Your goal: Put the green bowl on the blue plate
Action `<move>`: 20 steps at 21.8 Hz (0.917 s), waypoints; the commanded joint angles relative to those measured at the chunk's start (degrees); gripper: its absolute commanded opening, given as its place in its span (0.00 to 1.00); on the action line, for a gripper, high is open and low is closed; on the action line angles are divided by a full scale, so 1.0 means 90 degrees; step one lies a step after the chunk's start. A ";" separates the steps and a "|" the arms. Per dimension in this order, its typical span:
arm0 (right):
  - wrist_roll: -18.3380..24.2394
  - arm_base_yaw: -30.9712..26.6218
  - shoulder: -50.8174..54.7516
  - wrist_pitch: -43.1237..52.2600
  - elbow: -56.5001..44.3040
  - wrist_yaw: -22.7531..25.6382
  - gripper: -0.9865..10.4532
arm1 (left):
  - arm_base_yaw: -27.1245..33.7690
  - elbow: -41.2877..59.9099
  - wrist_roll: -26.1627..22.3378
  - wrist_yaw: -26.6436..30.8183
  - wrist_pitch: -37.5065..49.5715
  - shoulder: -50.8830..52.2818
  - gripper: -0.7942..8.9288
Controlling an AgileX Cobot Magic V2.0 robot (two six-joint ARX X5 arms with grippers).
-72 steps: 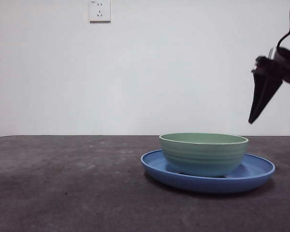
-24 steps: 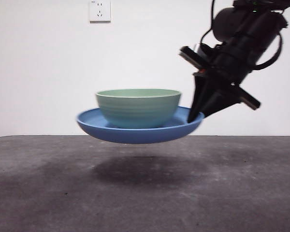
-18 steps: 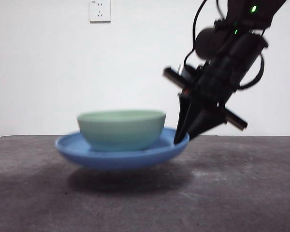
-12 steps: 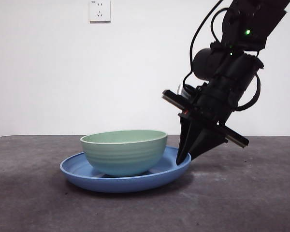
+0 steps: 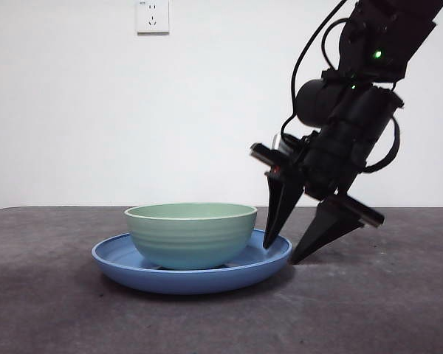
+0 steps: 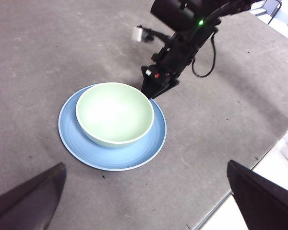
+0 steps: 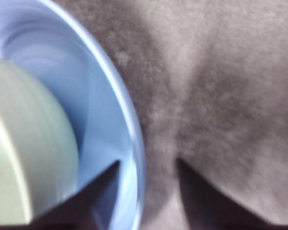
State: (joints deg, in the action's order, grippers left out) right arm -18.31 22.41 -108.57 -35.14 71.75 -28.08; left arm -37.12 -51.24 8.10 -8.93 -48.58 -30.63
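You have the green bowl (image 5: pixel 190 234) sitting upright inside the blue plate (image 5: pixel 125 265), and the plate lies flat on the dark grey table (image 5: pixel 59 310), left of the working arm as the front camera looks across. Your right gripper (image 5: pixel 284 253) is down at the plate's rim on the side away from the bowl's centre, its two black jaws spread apart: one jaw tip reaches inside the rim and points down onto the plate's blue floor, the other comes down outside the rim toward the bare table. The rim runs between the two tips, and from the right wrist camera you can see that same edge of the blue plate (image 7: pixel 134 143) passing up through the gap, with the green bowl (image 7: pixel 24 143) filling the space just beyond the inner jaw, close to it but apart. Whether either tip actually touches the plate you cannot tell from these views, since the wrist picture is blurred. From the left wrist camera you look down on the whole set: the green bowl (image 6: pixel 115 114) sits a little off-centre in the blue plate (image 6: pixel 151 146), nearer the rim where the right gripper (image 6: pixel 151 90) meets it. Your left gripper (image 6: pixel 144 201) hangs high above the table, well apart from the bowl and plate, its jaws wide open with nothing between them
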 commanded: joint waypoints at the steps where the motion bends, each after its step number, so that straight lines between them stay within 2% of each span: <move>1: 0.0338 -0.0019 0.0413 -0.0294 0.0155 0.0253 0.38 | -0.0027 -0.0049 -0.0010 -0.0010 0.0063 -0.0015 0.63; 3: 0.0663 -0.0024 0.0957 -0.0857 0.0155 0.0707 0.45 | -0.0027 -0.0049 -0.0007 -0.0012 0.0063 -0.0015 0.63; 6: 0.1095 -0.0022 0.1846 -0.1603 0.0153 0.0806 0.50 | -0.0027 -0.0049 -0.0007 -0.0010 0.0066 -0.0015 0.63; 9: 0.1132 -0.0007 0.2958 -0.1904 0.0148 0.0799 0.54 | -0.0027 -0.0049 -0.0007 -0.0012 0.0066 -0.0015 0.63; 14: 0.1141 0.0151 0.4680 -0.2288 0.0097 0.0818 0.54 | -0.0027 -0.0049 0.0005 -0.0012 0.0066 -0.0015 0.63; 20: 0.1120 0.0668 0.7169 -0.2288 -0.1151 0.0818 0.54 | -0.0027 -0.0049 0.0017 -0.0012 0.0017 -0.0015 0.63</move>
State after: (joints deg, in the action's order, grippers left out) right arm -8.78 28.14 -43.92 -56.14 60.77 -20.80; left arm -37.12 -51.24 8.12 -8.93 -48.69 -30.63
